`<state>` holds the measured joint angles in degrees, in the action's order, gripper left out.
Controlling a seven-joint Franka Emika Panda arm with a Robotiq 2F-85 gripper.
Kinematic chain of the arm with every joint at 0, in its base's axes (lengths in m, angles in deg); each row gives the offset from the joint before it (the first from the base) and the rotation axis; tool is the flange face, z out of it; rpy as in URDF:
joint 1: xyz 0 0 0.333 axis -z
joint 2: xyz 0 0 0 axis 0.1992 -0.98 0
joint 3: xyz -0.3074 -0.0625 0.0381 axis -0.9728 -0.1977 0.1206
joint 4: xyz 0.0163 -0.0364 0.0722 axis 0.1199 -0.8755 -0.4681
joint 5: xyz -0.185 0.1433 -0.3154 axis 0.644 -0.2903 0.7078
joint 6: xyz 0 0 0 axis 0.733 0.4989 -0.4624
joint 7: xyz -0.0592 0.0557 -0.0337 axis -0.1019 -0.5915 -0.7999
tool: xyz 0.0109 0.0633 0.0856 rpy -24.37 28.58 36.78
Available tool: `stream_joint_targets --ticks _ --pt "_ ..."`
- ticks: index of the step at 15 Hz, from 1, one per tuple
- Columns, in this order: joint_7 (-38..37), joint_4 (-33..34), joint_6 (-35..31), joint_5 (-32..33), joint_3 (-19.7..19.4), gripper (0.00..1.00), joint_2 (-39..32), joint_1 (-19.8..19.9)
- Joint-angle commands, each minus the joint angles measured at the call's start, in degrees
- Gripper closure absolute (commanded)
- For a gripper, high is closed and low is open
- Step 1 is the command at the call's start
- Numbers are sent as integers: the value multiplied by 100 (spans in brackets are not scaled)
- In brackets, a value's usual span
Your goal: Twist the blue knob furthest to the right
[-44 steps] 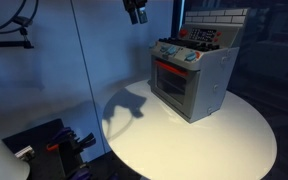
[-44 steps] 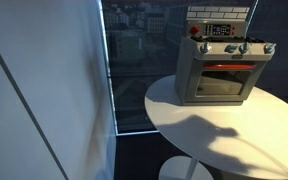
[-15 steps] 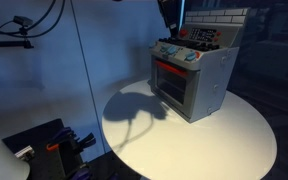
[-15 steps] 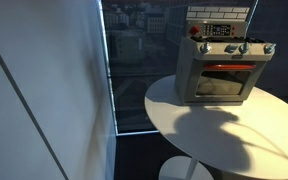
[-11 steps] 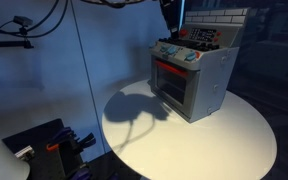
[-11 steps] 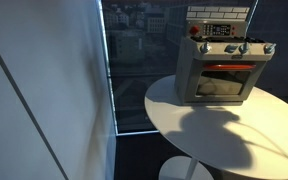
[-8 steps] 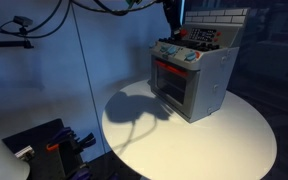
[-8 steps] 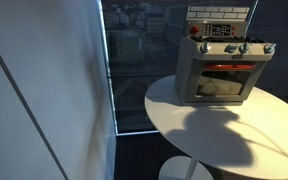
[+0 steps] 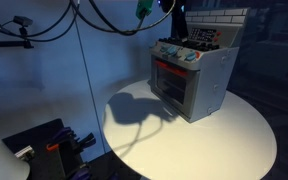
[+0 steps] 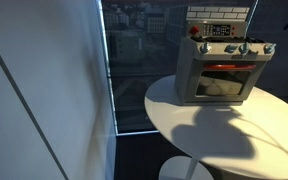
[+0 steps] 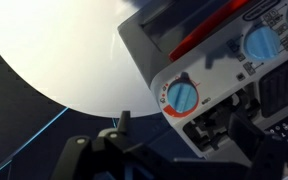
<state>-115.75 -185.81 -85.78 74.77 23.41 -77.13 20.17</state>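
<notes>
A grey toy oven point(image 9: 191, 80) with a red-handled door stands on a round white table point(image 9: 214, 140); it also shows in an exterior view point(image 10: 219, 75). Blue knobs line its top front edge. The knob furthest right point(image 10: 268, 47) is the nearest one in an exterior view point(image 9: 191, 57). My gripper point(image 9: 176, 22) hangs just above the oven's near end and touches no knob. In the wrist view its dark fingers point(image 11: 169, 145) look spread apart and empty, with one blue knob point(image 11: 182, 97) just ahead and others point(image 11: 261, 42) further on.
A red knob point(image 10: 194, 30) sits on the oven's backsplash. A glass wall point(image 10: 134, 60) runs behind the table. Dark equipment point(image 9: 54, 145) lies on the floor beside the table. A green-tipped cable point(image 9: 142, 9) hangs from the arm.
The arm has swung from the upper left over to the oven and come lower. Its shadow on the table has shifted, and the arm now enters the corner of an exterior view.
</notes>
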Motion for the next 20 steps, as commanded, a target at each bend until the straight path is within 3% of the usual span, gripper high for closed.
stream_joint_targets --ticks 1,20 --pt "128 81 -231 -234 -69 0 -217 -41" --pt "676 367 -961 -929 -20 0 -928 -268"
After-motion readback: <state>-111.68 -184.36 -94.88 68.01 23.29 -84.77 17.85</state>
